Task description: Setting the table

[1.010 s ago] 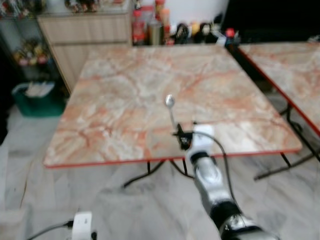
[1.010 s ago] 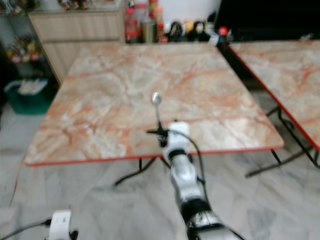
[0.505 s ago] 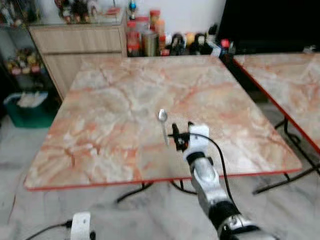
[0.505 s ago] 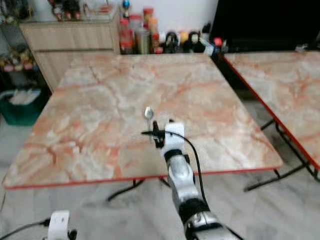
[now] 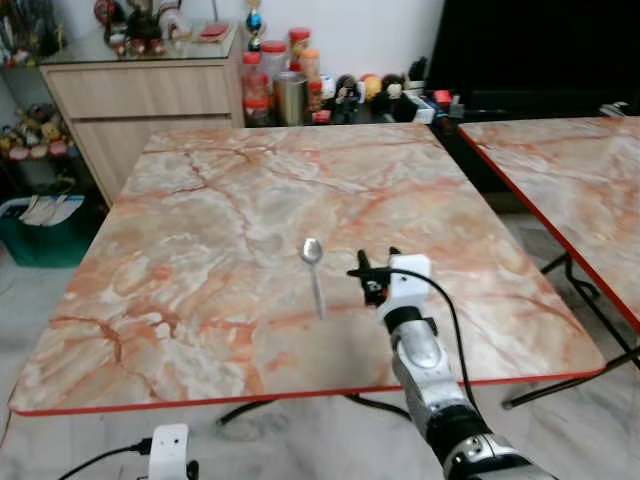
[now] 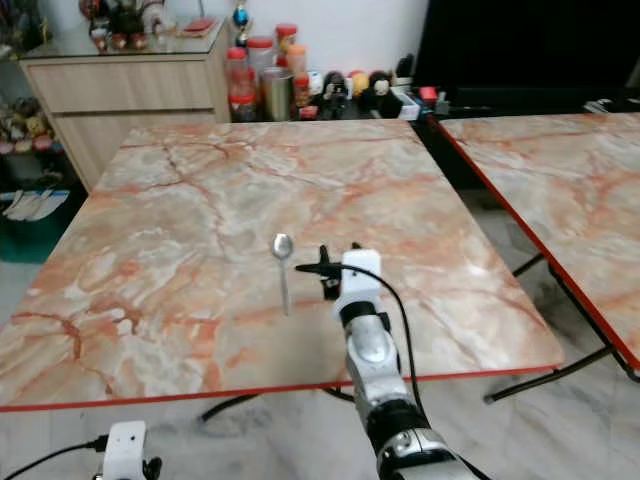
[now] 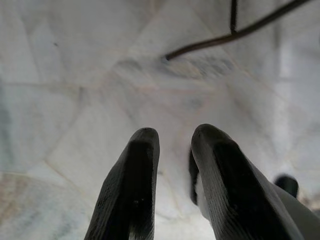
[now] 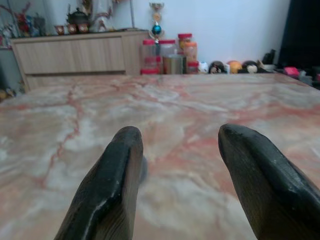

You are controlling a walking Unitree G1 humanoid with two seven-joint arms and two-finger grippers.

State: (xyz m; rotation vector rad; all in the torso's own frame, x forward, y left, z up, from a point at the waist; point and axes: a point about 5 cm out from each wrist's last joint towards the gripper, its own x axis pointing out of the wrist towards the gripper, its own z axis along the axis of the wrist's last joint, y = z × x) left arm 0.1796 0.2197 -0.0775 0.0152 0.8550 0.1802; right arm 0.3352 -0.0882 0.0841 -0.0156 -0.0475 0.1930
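A metal spoon [image 5: 314, 270] lies flat on the marble table [image 5: 220, 210], bowl pointing away from me, near the middle of the front half. My right gripper [image 5: 368, 272] hovers just to the right of the spoon, low over the tabletop. Its fingers [image 8: 120, 150] stand wide apart with nothing between them. My left gripper [image 7: 172, 137] hangs low beside me over the tiled floor, its two fingers close together and empty. The left wrist's white housing [image 5: 168, 448] shows below the table's front edge.
A second marble table [image 5: 570, 170] stands to the right across a narrow gap. Behind the table are a wooden cabinet [image 5: 140, 90], jars and bottles [image 5: 280, 85] and a dark screen [image 5: 540, 50]. A green bin [image 5: 45, 235] sits on the floor at the left.
One second ago the spoon already lay flat on the table. The spoon still lies on the table and the gripper is open beside it. The camera has come closer to the table.
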